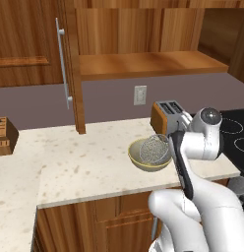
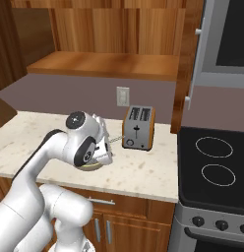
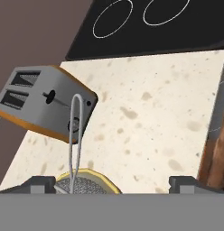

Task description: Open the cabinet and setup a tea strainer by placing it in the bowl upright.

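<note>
Tea strainer (image 1: 155,148) sits inside the bowl (image 1: 139,158) on the speckled cream counter (image 1: 84,162), its mesh cup tilted up against the bowl's far side in the left base view. In the hand view its thin wire handle (image 3: 75,135) loops upward in front of the toaster (image 3: 41,103), which stands just beyond the bowl. The gripper (image 3: 114,182) hangs beside the bowl with its jaws spread wide, one dark fingertip to either side of the strainer and nothing between them. The cabinet (image 1: 70,64) door stands swung open at the left, its long silver bar handle (image 1: 62,61) facing the camera. A black stovetop (image 2: 215,165) lies to the right of the counter.
</note>
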You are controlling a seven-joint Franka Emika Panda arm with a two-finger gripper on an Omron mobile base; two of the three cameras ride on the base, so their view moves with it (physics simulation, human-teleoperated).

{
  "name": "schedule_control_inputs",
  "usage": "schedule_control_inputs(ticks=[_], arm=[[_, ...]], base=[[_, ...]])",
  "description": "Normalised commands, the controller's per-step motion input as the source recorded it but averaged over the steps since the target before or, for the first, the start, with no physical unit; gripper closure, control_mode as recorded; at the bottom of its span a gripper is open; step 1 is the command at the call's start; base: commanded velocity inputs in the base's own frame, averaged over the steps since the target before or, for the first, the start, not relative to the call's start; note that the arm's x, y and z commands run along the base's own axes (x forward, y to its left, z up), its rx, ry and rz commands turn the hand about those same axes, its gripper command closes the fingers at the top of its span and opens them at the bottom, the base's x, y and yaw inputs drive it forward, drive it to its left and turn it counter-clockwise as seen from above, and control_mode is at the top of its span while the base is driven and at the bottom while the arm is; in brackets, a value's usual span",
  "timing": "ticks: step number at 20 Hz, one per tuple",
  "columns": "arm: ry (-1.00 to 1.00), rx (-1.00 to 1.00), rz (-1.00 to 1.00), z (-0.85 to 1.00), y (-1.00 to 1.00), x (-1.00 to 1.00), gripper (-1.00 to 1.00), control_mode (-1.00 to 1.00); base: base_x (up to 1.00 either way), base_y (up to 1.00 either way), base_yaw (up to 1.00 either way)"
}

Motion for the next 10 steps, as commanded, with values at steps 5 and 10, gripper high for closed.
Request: schedule_control_inputs(ticks=[5, 10], arm=[[0.0, 0.05, 0.0, 0.0, 0.0, 0.1, -1.0, -1.0], [0.0, 0.08, 0.0, 0.0, 0.0, 0.31, -1.0, -1.0]], base=[[0.0, 0.0, 0.0], [0.0, 0.0, 0.0]])
